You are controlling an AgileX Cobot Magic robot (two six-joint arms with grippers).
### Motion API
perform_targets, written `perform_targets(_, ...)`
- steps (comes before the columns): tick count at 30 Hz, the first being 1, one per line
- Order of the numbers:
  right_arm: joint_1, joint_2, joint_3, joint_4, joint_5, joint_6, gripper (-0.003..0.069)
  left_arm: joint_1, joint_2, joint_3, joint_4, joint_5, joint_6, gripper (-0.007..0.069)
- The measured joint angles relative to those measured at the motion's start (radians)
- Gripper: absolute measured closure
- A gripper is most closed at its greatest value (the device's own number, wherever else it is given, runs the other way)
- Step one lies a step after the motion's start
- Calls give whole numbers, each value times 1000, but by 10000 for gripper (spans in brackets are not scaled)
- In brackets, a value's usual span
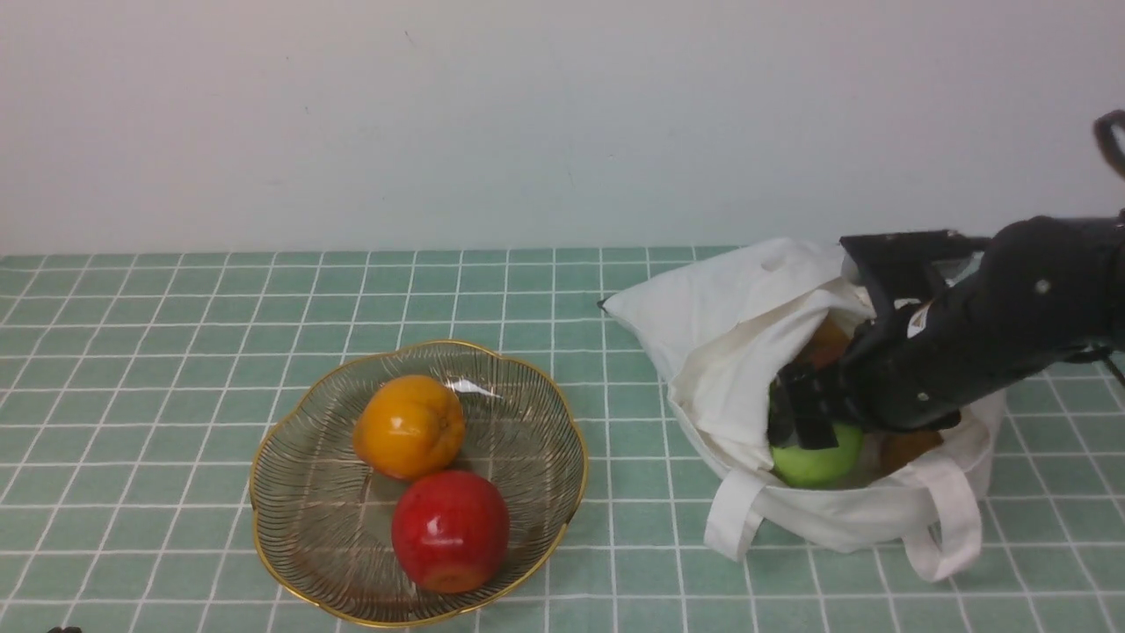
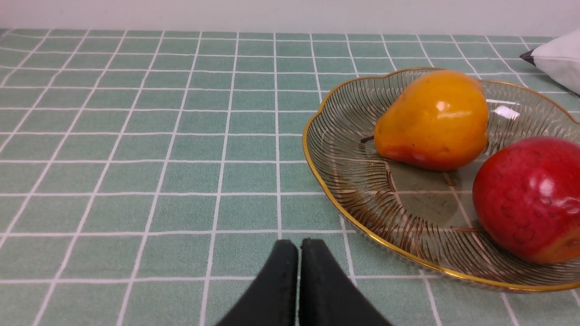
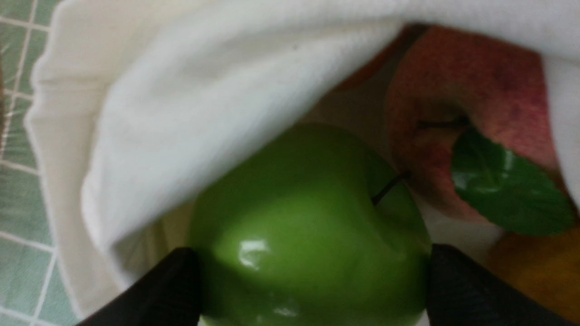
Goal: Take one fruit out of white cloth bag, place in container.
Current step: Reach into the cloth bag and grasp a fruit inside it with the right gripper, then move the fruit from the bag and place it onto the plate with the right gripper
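Observation:
The green apple (image 1: 817,462) (image 3: 308,226) lies inside the open mouth of the white cloth bag (image 1: 729,334) (image 3: 181,90) at the right. My right gripper (image 1: 813,431) (image 3: 312,258) reaches into the bag, open, with one black finger on each side of the apple. The apple still rests low in the bag, partly under a fold of cloth. The glass bowl with the gold rim (image 1: 252,479) (image 2: 304,136) stands at centre left. My left gripper (image 2: 299,246) hovers shut and empty over the tablecloth just beside the bowl.
An orange-yellow pear (image 1: 409,426) (image 2: 430,120) and a red apple (image 1: 450,530) (image 2: 525,199) lie in the bowl. A pinkish peach with a green leaf (image 3: 453,90) and an orange fruit (image 3: 534,271) crowd the green apple in the bag. A wall stands behind the table.

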Motion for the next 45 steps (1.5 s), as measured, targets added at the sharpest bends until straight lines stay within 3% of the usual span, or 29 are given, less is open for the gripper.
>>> perform_targets(12, 0, -325, 3, -214, 158, 148, 76, 0, 0, 0, 0, 0, 0, 632)
perform_targets(16, 1, -434, 3, -133, 138, 126, 76, 0, 0, 0, 0, 0, 0, 632)
perform_targets(20, 51, -475, 3, 36, 83, -1, 76, 0, 0, 0, 0, 0, 0, 632)
perform_targets(25, 176, -413, 4, 219, -18, -170, 76, 0, 0, 0, 0, 0, 0, 632)
perform_targets(31, 332, -195, 3, 318, -198, -274, 76, 0, 0, 0, 0, 0, 0, 632)
perform_targets(45, 367, 249, -256, 282, -190, -303, 76, 0, 0, 0, 0, 0, 0, 632)
